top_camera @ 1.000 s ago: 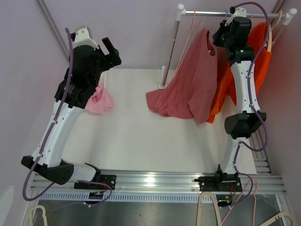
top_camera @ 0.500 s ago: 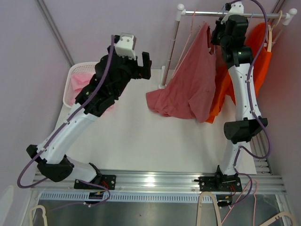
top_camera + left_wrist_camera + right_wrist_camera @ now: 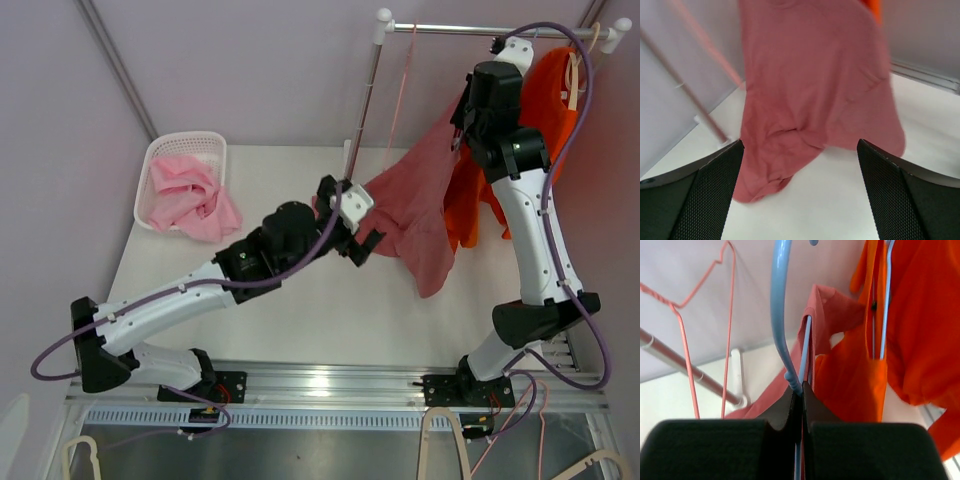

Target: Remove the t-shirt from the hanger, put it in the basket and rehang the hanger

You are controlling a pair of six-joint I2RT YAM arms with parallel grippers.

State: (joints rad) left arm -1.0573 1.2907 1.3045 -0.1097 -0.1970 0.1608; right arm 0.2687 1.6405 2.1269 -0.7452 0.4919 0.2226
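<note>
My left end effector [image 3: 800,197] gapes wide and empty, nearer the hem. The pinkish-red t-shirt [image 3: 810,90] hangs at twelve o'clock ahead, long axis vertical, lower edge down by the worktop [image 3: 850,215]. My right end effector [image 3: 801,402] is clamped on its blue hanger [image 3: 779,315].

t-shirt [image 3: 415,205] on hanger [image 3: 776,315], basket [image 3: 187,139] far left
</note>
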